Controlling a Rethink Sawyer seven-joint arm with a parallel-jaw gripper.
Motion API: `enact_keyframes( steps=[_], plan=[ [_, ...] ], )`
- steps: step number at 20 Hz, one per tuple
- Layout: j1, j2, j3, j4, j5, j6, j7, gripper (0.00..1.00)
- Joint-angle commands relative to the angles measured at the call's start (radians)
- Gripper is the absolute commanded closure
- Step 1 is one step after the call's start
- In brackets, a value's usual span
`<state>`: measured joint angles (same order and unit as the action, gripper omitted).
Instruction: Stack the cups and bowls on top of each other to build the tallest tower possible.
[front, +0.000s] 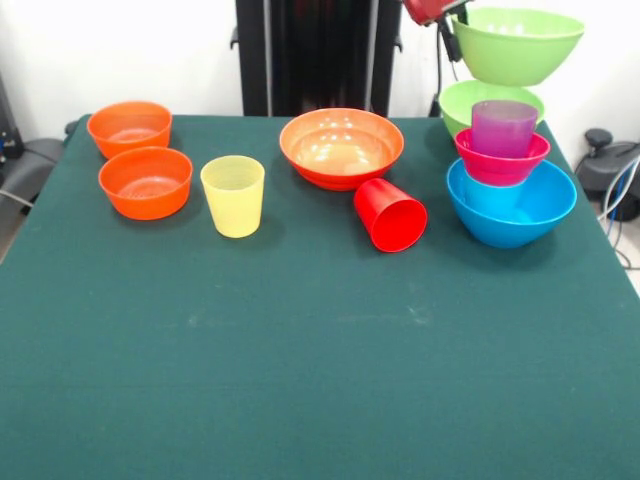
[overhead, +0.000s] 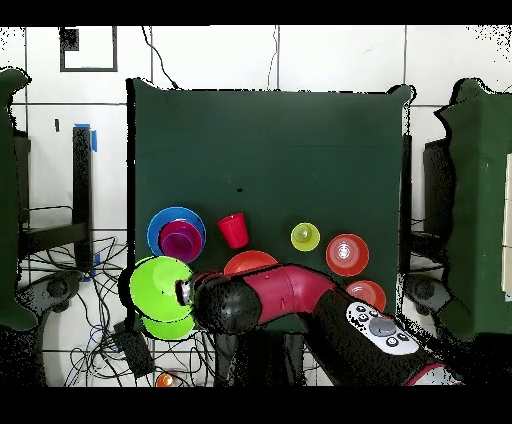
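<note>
Large lime green glossy plastic bowl (front: 516, 43) carried aloft toward the growing stack.

The red and black arm's hand (front: 447, 20) is clamped on that bowl's rim, above a second lime green bowl (front: 488, 100) at the green desk's (front: 320, 350) far corner. Nearby, the purple plastic tumbler (front: 503, 127) sits in the small magenta bowl (front: 501, 160), inside the large blue bowl (front: 512, 205). Next, I judge: centre it over a base, lower level, release.

We find no readable text, label, brand, number or sign in either view. The cups and bowls are plain plastic, the green table cover (front: 300, 380) bears no print, and the grey control pad on the red arm (overhead: 380, 330) shows only buttons, with any markings too small to read.
</note>
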<state>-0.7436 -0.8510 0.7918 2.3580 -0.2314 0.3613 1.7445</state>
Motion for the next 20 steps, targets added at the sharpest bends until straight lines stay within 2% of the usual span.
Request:
enact_keyframes(
  steps=[1,16,20],
  plan=[
    [0.031,0.078,-0.079,-0.088,-0.100,0.057,-0.005,1.00],
    [0.022,0.103,-0.094,-0.131,-0.144,0.060,-0.012,1.00],
    [0.029,0.091,-0.079,-0.120,-0.115,0.072,0.003,1.00]
  ],
)
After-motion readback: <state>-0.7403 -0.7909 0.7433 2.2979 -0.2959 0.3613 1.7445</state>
